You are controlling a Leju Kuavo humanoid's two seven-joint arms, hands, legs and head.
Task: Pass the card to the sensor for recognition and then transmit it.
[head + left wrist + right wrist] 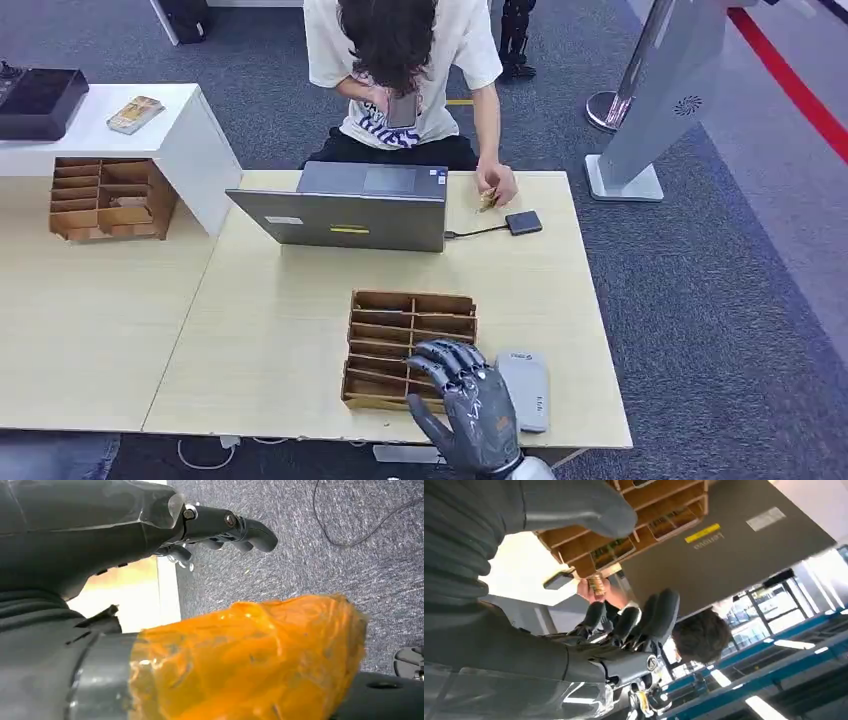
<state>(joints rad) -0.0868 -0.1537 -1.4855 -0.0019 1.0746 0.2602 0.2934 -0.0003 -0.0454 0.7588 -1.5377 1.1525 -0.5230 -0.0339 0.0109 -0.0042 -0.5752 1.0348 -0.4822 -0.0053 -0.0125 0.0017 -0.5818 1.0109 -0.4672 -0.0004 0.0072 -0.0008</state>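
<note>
My right hand (470,400) hovers over the near right corner of a wooden card rack (410,340) on the table, fingers spread and slightly curved, holding nothing. In the right wrist view the hand (574,645) is empty, and cards (611,552) lie in the rack's slots. A grey flat device (525,388) lies just right of the rack. Across the table a person pinches a card (488,200) beside a small black box (523,222) wired to the laptop (350,205). My left hand (200,525) hangs over carpet, empty, its thumb wrapped in orange tape (250,655).
A second wooden rack (105,198) stands at the left under a white shelf (190,130) that carries a card stack (135,113) and a black device (38,100). The table's right edge (600,330) borders carpet. A grey stand (650,110) rises at the back right.
</note>
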